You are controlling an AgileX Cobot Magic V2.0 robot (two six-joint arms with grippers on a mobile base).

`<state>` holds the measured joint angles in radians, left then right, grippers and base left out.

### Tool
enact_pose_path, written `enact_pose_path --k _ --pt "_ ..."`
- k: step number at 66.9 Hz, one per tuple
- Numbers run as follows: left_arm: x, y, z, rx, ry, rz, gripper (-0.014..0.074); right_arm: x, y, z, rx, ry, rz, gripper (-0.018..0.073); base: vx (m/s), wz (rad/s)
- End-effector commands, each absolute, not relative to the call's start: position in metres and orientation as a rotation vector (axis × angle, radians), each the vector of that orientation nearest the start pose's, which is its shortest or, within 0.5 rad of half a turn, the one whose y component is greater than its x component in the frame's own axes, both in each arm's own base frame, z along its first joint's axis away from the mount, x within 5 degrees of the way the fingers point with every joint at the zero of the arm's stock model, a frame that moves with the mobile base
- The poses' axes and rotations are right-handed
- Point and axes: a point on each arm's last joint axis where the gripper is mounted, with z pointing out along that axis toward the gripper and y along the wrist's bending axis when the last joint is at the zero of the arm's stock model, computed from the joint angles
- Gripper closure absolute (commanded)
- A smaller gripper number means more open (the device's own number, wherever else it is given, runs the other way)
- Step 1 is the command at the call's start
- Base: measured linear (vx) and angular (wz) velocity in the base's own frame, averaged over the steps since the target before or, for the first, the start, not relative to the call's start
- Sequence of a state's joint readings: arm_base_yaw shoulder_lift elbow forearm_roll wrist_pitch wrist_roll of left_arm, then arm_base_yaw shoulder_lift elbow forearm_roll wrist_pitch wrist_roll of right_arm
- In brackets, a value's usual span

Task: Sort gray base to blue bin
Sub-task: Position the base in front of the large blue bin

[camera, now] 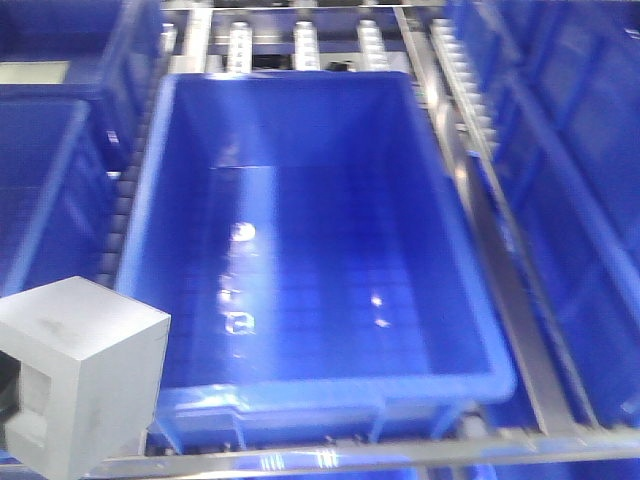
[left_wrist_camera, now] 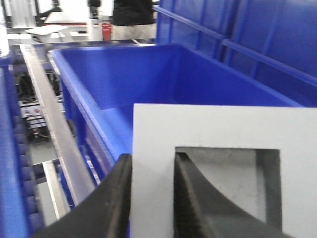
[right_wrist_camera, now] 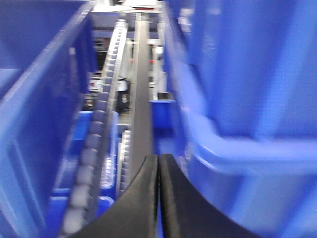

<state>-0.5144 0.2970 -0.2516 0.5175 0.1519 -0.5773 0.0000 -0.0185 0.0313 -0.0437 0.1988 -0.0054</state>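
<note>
left pincer [left_wrist_camera: 152,161] clamps a wall of the matte gray cubic block [left_wrist_camera: 218,124] beside the deep glossy blue plastic crate [left_wrist_camera: 148,74]; right pincer [right_wrist_camera: 159,158] closed, empty.

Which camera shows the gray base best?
Left wrist view: the gray base looms close, recessed opening facing the camera, left claw pinching its wall. Front view shows it cropped at the lower left; right wrist view shows none.

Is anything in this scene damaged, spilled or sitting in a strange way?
Nothing looks spilled or broken. Only the gray base hangs tilted by the blue bin at its near left corner, pinched by the left gripper on one wall of its recess.
</note>
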Motion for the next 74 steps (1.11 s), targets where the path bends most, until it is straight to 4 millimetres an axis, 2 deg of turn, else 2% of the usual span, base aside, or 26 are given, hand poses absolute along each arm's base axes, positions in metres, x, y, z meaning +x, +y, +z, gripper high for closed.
enact_pose_path --k 1,24,74 --pt "0.0717 -0.0380 0.2844 0.333 1.531 -0.438 0.0603 0.0559 -0.0009 0.1909 -0.043 1.618 -0.059 0.0564 0.12 0.34" --pt "0.0717 -0.0380 0.2844 0.333 1.531 -0.438 0.0603 0.0559 -0.0009 0.1909 -0.043 1.618 -0.059 0.0564 0.10 0.15" --pt "0.0717 -0.0380 0.2844 0.333 1.531 -0.438 0.0603 0.0559 -0.0009 0.1906 -0.042 1.622 -0.059 0.0564 0.08 -0.03"
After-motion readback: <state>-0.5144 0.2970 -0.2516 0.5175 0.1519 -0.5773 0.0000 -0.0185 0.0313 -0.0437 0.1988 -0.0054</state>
